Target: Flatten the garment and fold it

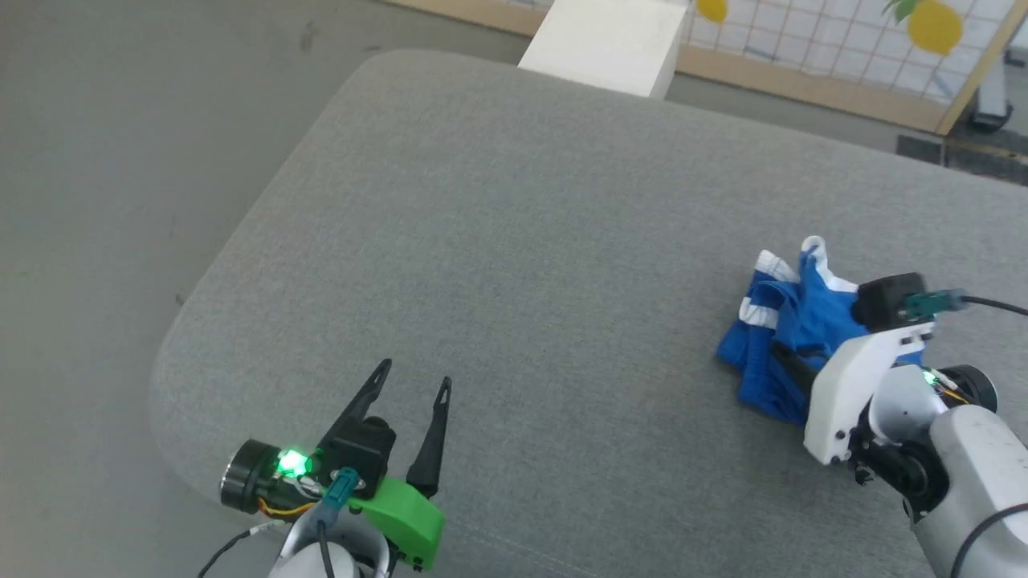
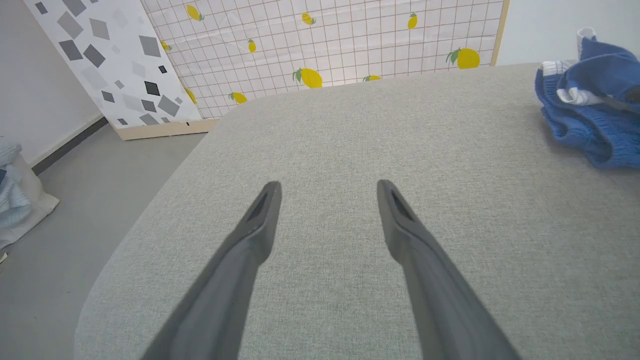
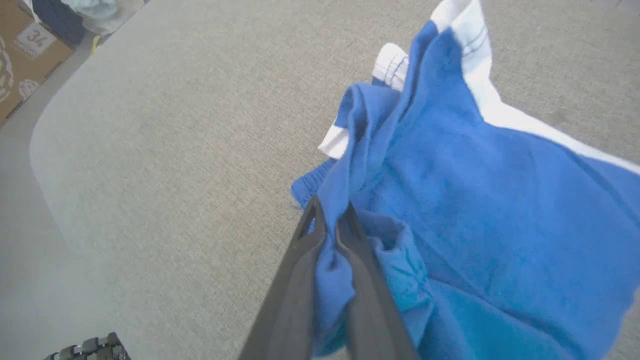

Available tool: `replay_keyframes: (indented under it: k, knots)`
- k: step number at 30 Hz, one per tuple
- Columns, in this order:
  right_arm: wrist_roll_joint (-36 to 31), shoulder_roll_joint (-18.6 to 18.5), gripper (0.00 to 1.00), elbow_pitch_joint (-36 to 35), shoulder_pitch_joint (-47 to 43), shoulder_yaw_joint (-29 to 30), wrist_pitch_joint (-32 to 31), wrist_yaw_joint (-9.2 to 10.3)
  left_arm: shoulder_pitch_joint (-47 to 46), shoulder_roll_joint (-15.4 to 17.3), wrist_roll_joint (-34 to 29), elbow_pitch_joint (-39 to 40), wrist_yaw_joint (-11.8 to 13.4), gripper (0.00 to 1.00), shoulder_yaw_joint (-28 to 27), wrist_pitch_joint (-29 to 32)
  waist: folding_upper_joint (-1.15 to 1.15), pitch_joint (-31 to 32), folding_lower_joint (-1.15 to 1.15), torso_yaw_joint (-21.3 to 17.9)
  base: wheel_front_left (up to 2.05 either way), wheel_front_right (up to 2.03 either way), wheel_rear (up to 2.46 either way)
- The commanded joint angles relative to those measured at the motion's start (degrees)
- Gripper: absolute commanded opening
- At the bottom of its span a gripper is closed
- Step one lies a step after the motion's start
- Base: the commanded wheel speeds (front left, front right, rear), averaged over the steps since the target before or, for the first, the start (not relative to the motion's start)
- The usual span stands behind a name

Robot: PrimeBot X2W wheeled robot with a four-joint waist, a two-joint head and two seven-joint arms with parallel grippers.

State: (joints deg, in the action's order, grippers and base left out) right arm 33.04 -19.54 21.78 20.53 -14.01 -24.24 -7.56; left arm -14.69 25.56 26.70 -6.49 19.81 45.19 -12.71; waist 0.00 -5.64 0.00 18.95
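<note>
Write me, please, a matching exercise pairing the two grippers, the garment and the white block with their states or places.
1. left gripper
2. right gripper
3. garment
4. white block

A. crumpled on the grey cushion
B. open above the bare cushion
C. beyond the cushion's far edge
D. shut on blue fabric

Pairs: 1-B, 2-D, 3-A, 4-C
</note>
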Motion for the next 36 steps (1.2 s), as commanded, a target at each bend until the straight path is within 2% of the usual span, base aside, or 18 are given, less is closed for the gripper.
replay_keyframes:
  k: [1, 5, 6, 7, 13, 18, 20, 24, 30, 36]
  knots:
    - [-1.40, -1.02, 0.00, 0.33, 1.28, -1.73, -0.30, 0.08, -0.82, -0.49, -0.27, -0.04, 0.46, 1.00, -0.01, -0.38, 0.00, -1.38, 0.00, 1.14, 0.00, 0.00, 0.00]
    - [-3.94, -3.78, 0.00, 1.24, 2.65, -7.56, -1.32, 0.08, -1.13, -1.43, -0.27, -0.50, 0.59, 1.00, 0.07, -0.71, 0.00, -2.42, 0.00, 1.74, 0.00, 0.00, 0.00]
    - [-4.38, -4.42, 0.30, 1.39, 2.97, -8.98, -1.62, 0.08, -1.17, -1.62, -0.29, -0.61, 0.61, 1.00, 0.10, -0.79, 0.00, -2.58, 0.00, 1.81, 0.00, 0.00, 0.00]
    - [-4.93, -5.25, 1.00, 1.62, 3.38, -10.68, -1.90, 0.08, -1.20, -1.83, -0.30, -0.76, 0.61, 1.00, 0.12, -0.89, 0.00, -2.73, 0.00, 1.86, 0.00, 0.00, 0.00]
    - [-4.29, -7.76, 1.00, 2.44, 5.48, -18.14, -2.22, 0.08, -1.60, -2.65, -0.18, -1.81, 0.30, 1.00, 0.09, -1.32, 0.00, -2.70, 0.00, 1.44, 0.00, 0.00, 0.00]
    - [-1.23, -7.97, 1.00, 3.29, 6.93, -20.95, -1.43, 0.08, -1.77, -2.54, 0.17, -2.75, -0.06, 1.00, -0.26, -1.52, 0.00, -1.11, 0.00, -0.01, 0.00, 0.00, 0.00]
    - [0.49, -8.05, 1.00, 2.59, 7.63, -22.01, -0.98, 0.08, -1.56, -2.32, 0.49, -3.07, -0.14, 1.00, -0.54, -1.58, 0.00, -0.14, 0.00, -0.95, 0.00, 0.00, 0.00]
    - [3.43, -10.43, 1.00, -1.12, 9.44, -25.68, 0.84, 0.08, -0.68, -1.74, 1.53, -3.56, -0.21, 1.00, -1.40, -1.70, 0.00, 2.18, 0.00, -3.30, 0.00, 0.00, 0.00]
    - [5.61, -14.04, 1.00, -4.65, 13.06, -24.55, 6.35, 0.08, 1.17, -0.62, 3.53, -2.90, 0.41, 1.00, -3.58, -1.85, 0.00, 5.05, 0.00, -7.52, 0.00, 0.00, 0.00]
    - [1.42, -17.36, 1.00, -5.26, 14.42, -18.34, 14.36, 0.08, 1.97, 0.37, 5.28, -0.83, 0.72, 1.00, -5.52, -1.88, 0.00, 5.56, 0.00, -11.30, 0.00, 0.00, 0.00]
